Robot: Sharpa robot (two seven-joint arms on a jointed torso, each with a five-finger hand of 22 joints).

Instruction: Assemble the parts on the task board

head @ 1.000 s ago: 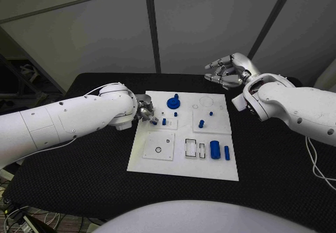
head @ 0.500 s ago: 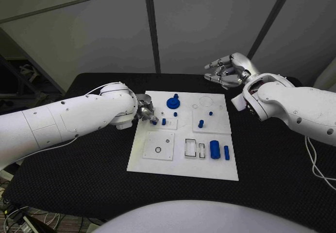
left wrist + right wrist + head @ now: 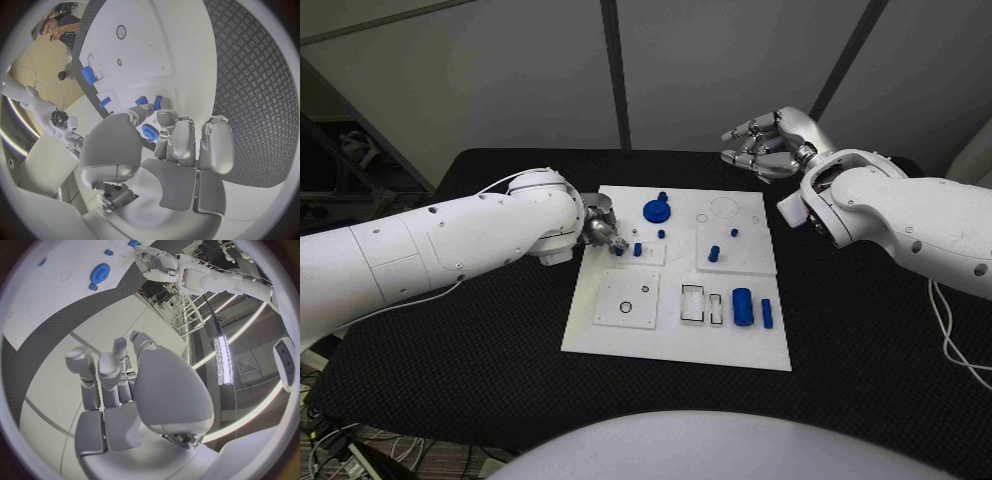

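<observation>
Black table (image 3: 877,350) holds task board (image 3: 678,345); left hand (image 3: 600,228) beside small blue peg (image 3: 617,250); right hand (image 3: 769,143) curled, empty.

The white rectangular task board (image 3: 678,340) lies in the middle of the black table (image 3: 473,370). The left silver many-fingered hand (image 3: 600,228) sits at the board's left edge, beside a small blue peg (image 3: 638,250). The right silver many-fingered hand (image 3: 764,145) hangs behind the board's far right corner, above the table.
</observation>
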